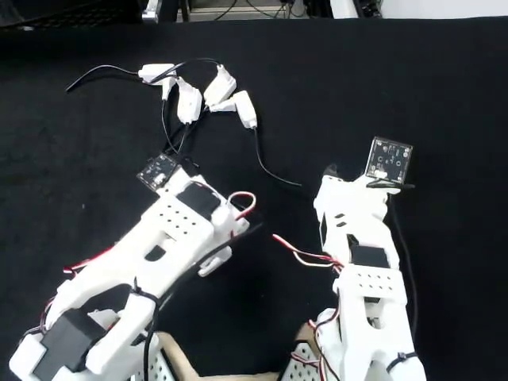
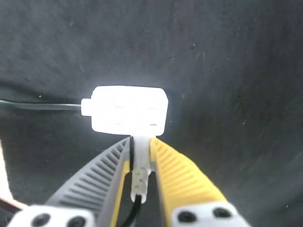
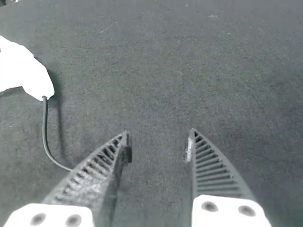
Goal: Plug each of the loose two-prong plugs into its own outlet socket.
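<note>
Fingers [image 2: 182, 177] clamped on both flanks of a small white plug [image 2: 140, 172], one grey, one yellow: so much for the left gripper [image 2: 140, 141]. Straight ahead of the tips, touching the plug's front end, a white outlet block [image 2: 129, 109], with its own black cable leaving one short side. Cannot tell whether seated in a socket or only butted against the block's long face, the prongs being hidden. Long axis of the plug in line with the fingers and square to that long face, its black cord trailing back between the fingers, away from the block. Reads as the push-in step for this plug, at or near its end.

For the right gripper [image 3: 158, 142], part open over bare black cloth [image 3: 213, 56], holding nothing. Off to one side of its tips, a second outlet block, white, with a thin cord [image 3: 46, 137] curling back toward the gripper. From above, seen at the edge of the cluster of white pieces [image 1: 189, 101], on the flank facing the right arm [image 1: 357, 230], and joined to a plug already set in its side. Probably not the right arm's to fetch, that plug being in already.
</note>
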Controlling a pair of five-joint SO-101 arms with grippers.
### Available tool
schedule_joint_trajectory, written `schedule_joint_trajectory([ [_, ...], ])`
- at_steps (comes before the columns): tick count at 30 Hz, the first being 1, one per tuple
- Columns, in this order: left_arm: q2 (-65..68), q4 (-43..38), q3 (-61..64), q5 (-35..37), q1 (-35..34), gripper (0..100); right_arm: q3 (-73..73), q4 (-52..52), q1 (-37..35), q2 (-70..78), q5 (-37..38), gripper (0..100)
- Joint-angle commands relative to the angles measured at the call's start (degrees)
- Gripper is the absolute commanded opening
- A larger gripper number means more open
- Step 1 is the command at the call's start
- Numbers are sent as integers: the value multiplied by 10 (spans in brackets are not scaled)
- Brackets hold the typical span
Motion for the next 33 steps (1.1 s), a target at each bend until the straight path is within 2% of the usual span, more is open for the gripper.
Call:
schedule_joint_trajectory([
  [1, -10, 49, -54, -4, -11, 32, -1, -6, -8, -6, 0, 198],
  [5, -4, 56, -63, -27, -12, 32, -1, -6, -8, -6, 0, 198],
  [11, -3, 55, -64, -29, -13, 33, -1, -7, -8, -4, 0, 198],
  [19, -3, 4, -38, -31, -15, 33, -1, -7, -8, -4, 0, 198],
  [33, -3, 3, -26, -43, -15, 33, -1, -6, -8, -5, 0, 198],
])
